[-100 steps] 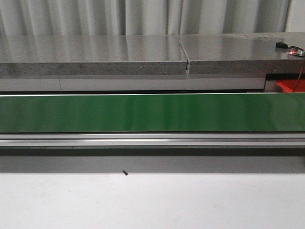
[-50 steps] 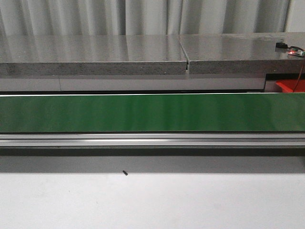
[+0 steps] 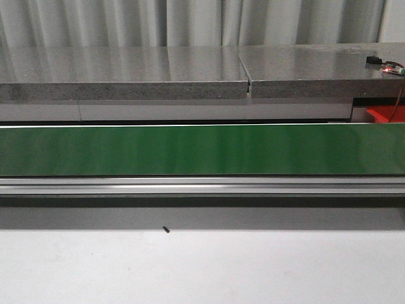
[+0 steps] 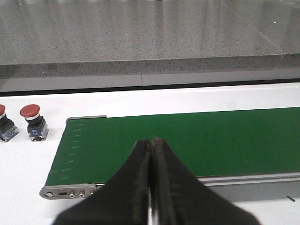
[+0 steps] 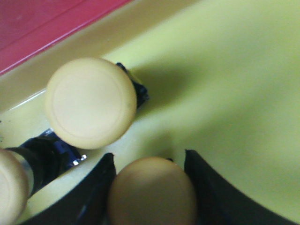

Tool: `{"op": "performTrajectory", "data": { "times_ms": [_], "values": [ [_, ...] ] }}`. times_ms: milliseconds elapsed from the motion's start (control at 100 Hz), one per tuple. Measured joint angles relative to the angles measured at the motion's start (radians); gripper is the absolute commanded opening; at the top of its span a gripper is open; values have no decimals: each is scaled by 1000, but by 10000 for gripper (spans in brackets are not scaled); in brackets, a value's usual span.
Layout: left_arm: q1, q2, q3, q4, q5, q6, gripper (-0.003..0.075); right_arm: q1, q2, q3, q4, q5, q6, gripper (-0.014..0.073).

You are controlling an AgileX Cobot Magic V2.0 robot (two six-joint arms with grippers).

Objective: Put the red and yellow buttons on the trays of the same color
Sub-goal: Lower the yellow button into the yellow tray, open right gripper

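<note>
Hovering close over the yellow tray (image 5: 243, 84), the right gripper (image 5: 150, 187) has its jaws spread to either side of a yellow button (image 5: 152, 192); the cap sits between the two dark fingers (image 5: 96, 192), but the close, blurred right wrist view does not settle whether they press on it. A second yellow button (image 5: 90, 102) stands just beside it on the tray floor, its dark body showing under the cap. The edge of a third yellow cap (image 5: 10, 185) shows at the frame border. A red tray (image 5: 42, 21) lies directly alongside the yellow one, their rims adjoining.

The left gripper (image 4: 151, 187) hangs above the near end of the green conveyor belt (image 4: 197, 140), jaws pressed together with nothing between them. Two red buttons stand upright on the white table (image 4: 28, 164) beside the belt's end: one red button (image 4: 33, 123) fully in view, another red-capped button (image 4: 4, 124) cut off by the frame edge. They are near each other but apart.

The front view shows the belt (image 3: 202, 150) running across the whole width, bare. Behind it is a grey stone counter (image 3: 126, 69). A small black speck (image 3: 166, 230) lies on the table in front of the belt. Neither arm appears in this view.
</note>
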Motion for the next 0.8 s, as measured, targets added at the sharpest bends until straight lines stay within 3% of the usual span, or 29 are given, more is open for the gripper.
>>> {"op": "performTrajectory", "data": {
  "times_ms": [100,480,800],
  "values": [
    [0,0,0,0,0,0,-20,0,2,0,1,0,0,246],
    [0,0,0,0,0,0,-20,0,13,0,1,57,-7,493],
    [0,0,0,0,0,0,-20,0,-34,-2,-5,61,-7,512]
  ]
}}
